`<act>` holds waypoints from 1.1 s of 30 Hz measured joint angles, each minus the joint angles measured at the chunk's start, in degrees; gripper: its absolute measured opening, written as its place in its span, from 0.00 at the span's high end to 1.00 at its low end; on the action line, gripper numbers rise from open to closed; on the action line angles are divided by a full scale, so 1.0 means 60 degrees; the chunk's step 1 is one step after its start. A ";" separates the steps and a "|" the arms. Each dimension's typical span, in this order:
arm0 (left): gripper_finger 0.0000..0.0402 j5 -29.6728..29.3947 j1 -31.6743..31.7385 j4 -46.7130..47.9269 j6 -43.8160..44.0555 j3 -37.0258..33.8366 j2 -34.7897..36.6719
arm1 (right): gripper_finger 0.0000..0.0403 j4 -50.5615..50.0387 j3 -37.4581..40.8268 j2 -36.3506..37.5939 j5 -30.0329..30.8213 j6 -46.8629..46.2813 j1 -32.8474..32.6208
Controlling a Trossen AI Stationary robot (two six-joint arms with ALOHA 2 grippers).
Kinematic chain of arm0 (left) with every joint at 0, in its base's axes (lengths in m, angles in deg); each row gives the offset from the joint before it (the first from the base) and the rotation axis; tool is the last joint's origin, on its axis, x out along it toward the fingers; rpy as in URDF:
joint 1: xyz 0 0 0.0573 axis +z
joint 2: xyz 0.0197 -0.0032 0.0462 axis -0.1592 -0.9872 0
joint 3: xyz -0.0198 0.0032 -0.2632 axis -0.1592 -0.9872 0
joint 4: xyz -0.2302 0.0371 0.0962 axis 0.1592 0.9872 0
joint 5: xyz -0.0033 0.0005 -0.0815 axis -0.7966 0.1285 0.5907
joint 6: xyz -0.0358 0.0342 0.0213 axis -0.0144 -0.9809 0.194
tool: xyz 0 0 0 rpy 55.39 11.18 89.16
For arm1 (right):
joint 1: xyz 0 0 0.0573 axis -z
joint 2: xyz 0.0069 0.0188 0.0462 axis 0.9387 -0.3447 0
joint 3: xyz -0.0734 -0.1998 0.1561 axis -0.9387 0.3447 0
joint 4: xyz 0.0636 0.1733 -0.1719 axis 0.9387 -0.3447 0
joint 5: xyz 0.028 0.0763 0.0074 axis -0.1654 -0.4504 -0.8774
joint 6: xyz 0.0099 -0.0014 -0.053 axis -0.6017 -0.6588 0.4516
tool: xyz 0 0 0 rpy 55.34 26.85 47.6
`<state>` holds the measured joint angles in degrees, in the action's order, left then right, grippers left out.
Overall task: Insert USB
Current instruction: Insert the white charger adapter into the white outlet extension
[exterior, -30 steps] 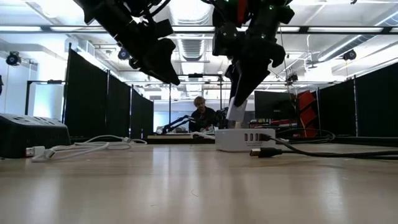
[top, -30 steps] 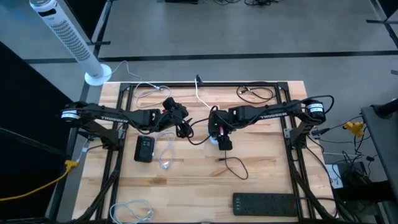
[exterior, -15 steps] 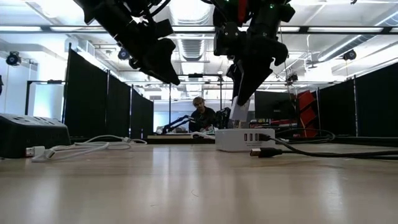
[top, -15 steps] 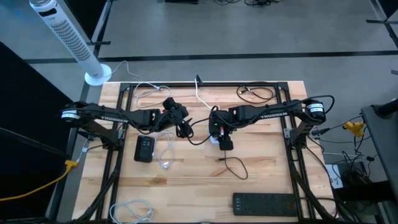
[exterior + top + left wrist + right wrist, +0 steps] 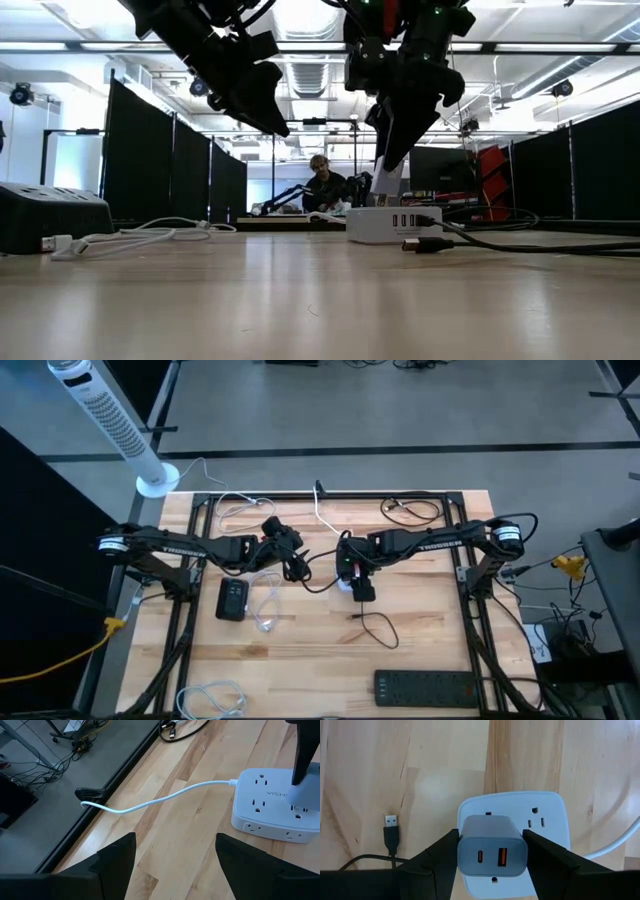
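Observation:
A white power strip (image 5: 540, 815) lies near the table's middle (image 5: 343, 584), with its white cord (image 5: 155, 802) running to the far edge. A pale grey charger block (image 5: 492, 851) with two USB ports sits between my right gripper's (image 5: 492, 857) fingers, tilted over the strip (image 5: 393, 225). A black USB plug (image 5: 391, 832) on a black cable lies loose on the wood beside the strip. My left gripper (image 5: 172, 865) is open and holds nothing. It hovers to the strip's left (image 5: 292, 563). My right gripper pinches the charger block by its two opposite side faces (image 5: 462, 847), coming from above and slanting down. The block's port face is turned toward the wrist. It hangs tilted (image 5: 386, 185), its lower end at the power strip's outlet face (image 5: 302, 795). Whether it is seated there, I cannot tell.
A black box (image 5: 232, 600) and a loose white cable (image 5: 265, 610) lie left of the middle. A black power strip (image 5: 425, 685) lies at the near edge, another white cable (image 5: 215, 700) at the near left, and a dark cable coil (image 5: 410, 510) at the far right. A person (image 5: 320, 185) sits beyond the table.
My right gripper has shifted a little sideways over the power strip, carrying the charger block with it. The left arm has not moved.

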<state>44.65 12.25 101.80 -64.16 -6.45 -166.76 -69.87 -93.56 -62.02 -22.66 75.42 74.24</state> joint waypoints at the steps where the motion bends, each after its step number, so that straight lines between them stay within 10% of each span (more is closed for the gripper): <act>1: 0.35 0.0000 -0.0001 0.0000 0.0002 0.0000 0.0000 | 0.53 -0.0025 0.0001 0.0000 0.0001 -0.0003 0.0000; 33: 0.35 0.0051 0.0001 -0.0007 0.0067 0.0000 0.0000 | 0.53 0.1016 0.0129 -0.0944 -0.0087 0.0073 0.0335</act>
<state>44.96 12.25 101.75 -63.76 -6.45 -166.76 -63.78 -92.79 -67.69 -23.18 75.86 76.25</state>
